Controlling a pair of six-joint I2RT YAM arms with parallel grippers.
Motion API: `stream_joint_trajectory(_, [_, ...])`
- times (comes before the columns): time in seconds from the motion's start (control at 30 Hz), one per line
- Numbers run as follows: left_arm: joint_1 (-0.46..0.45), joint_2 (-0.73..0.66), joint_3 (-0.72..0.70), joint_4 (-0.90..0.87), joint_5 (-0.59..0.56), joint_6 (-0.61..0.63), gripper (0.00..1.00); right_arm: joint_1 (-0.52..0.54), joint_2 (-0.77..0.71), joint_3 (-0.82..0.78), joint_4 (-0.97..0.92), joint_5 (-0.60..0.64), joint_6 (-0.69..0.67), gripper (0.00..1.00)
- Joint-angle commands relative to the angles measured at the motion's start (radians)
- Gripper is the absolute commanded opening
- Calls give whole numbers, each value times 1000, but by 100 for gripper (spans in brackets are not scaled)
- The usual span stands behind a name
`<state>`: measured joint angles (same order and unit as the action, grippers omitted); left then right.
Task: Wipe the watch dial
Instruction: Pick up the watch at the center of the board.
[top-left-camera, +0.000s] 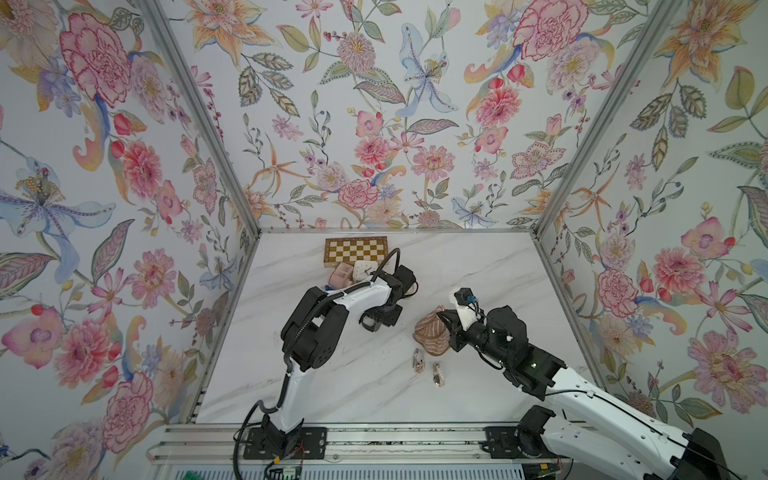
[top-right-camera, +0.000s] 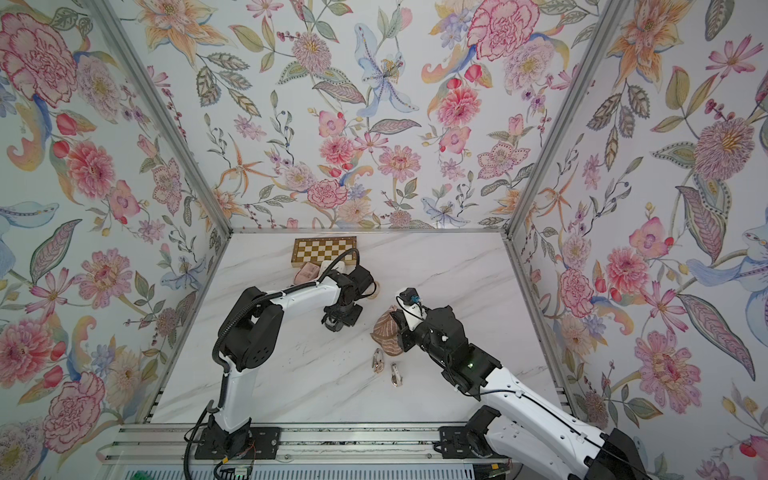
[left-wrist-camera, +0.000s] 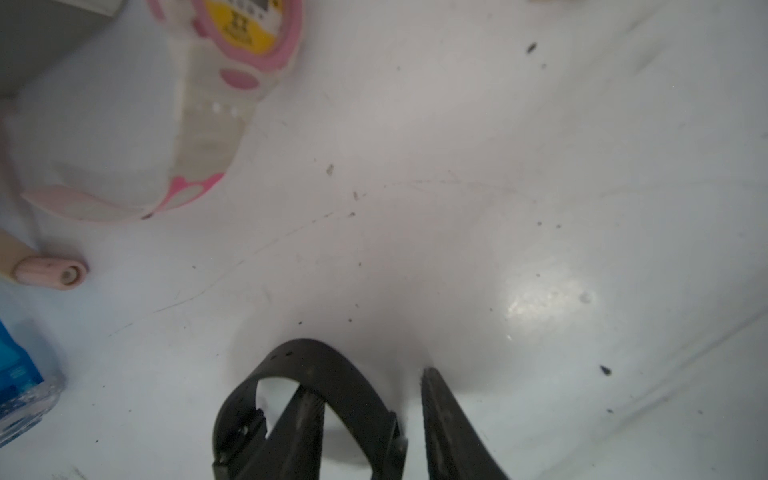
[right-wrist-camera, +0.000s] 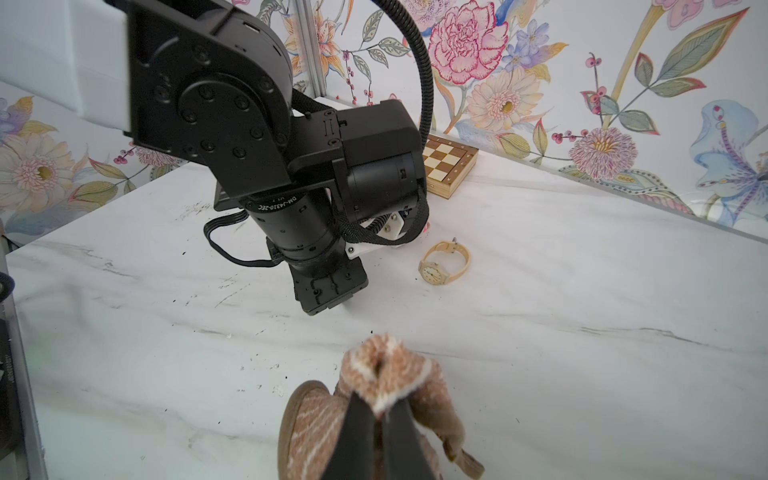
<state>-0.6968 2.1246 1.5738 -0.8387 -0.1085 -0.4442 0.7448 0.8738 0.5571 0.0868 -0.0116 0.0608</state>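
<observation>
On the desk (top-left-camera: 478, 270), the chessboard (top-left-camera: 355, 250) lies at the far edge, left of centre, with boxes (top-left-camera: 343, 274) just near of it. The watch (left-wrist-camera: 307, 357) is mid-desk, the cloth (top-left-camera: 430, 332) to its right, and two small objects (top-left-camera: 418, 359) just near of the cloth.

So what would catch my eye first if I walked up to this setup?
The loud floral wallpaper on all three walls around the white marble table. Next, the two arms at its middle: the right end effector pinches a brown striped cloth, and the left end effector straddles a black watch strap. A chessboard lies at the back.
</observation>
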Motion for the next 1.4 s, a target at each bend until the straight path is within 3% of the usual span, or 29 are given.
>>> stream_joint_trajectory(0.0, [16,51,10,-59,11,-41,37,-4,-26,11,7,-8,-7,0])
stream_joint_trajectory(0.5, [32,80,-14,-62,22,-77,34,-6,-21,4,22,-26,0,0])
stream_joint_trajectory(0.8, [46,56,-48,-37,41,-83,23,0,-7,15,30,-42,10,0])
stream_joint_trajectory(0.97, [47,54,-56,-31,34,-73,31,9,-4,19,29,-42,15,0])
stream_joint_trajectory(1.37, [82,55,-54,-12,58,-89,31,24,15,35,31,-39,11,0])
